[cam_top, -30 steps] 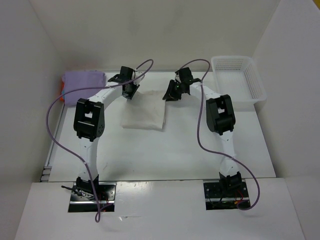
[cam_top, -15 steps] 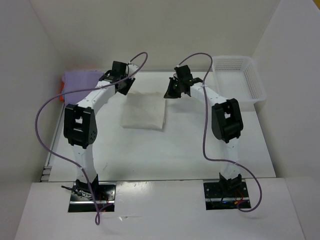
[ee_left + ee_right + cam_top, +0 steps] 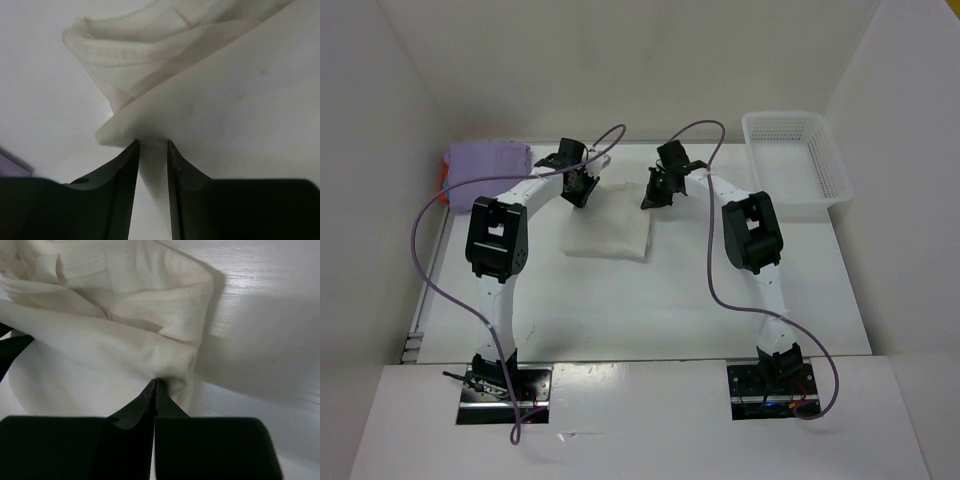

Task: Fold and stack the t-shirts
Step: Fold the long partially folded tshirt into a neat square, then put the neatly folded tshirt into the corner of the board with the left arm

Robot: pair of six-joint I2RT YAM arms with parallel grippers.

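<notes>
Moved: left gripper and right gripper swung inward onto far edge of off-white t-shirt.
left gripper: narrow, shirt corner between fingers.
right gripper: closed tight, probably pinching other far corner.
off-white t-shirt: folded, middle of table.

A: L gripper status?
B: Fingers nearly together, pinching edge of off-white t-shirt.
A: Rest of the shirt?
B: Layered hem bunched top-left, on white worktop.

Both arms extended; left pincer, right pincer clamped
</notes>
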